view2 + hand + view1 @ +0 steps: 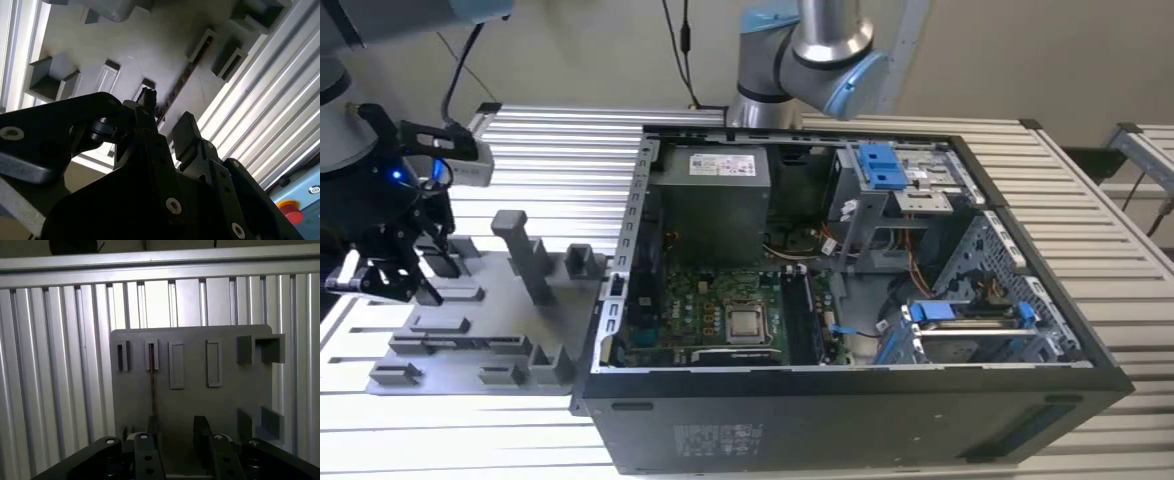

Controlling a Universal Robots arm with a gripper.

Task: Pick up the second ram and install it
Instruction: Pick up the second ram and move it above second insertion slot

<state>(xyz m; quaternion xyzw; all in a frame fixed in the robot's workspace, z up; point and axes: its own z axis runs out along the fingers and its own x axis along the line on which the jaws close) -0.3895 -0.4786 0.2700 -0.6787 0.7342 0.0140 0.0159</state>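
Second ram (152,385), first wrist view: stands on its long edge in the grey tray (190,405), seen edge-on as a thin line. It is in the second narrow slot in from the tray's corner, on the side away from the blocky posts (260,347).
Handling: I'd judge it light, stiff and thin, and easily chipped or bent. It is best pinched across its two flat faces near mid-length, clear of the edge seated in the slot.
Tool (176,424), first wrist view: fingers (201,430) set well apart, nothing held, low over the tray by the strip's near end.
Second ram (182,80), second wrist view: a dark strip with small chips, running from its slot toward the fingers.
Tool (167,107), second wrist view: open and empty. The strip's end seems to lie between the fingers; touching or not, I cannot tell.
Tool (420,272), exterior view: over the tray (480,320) edge farthest from the computer case (854,410). The tray lies on the tabletop (547,150) just beside the case, on the exterior view's left.
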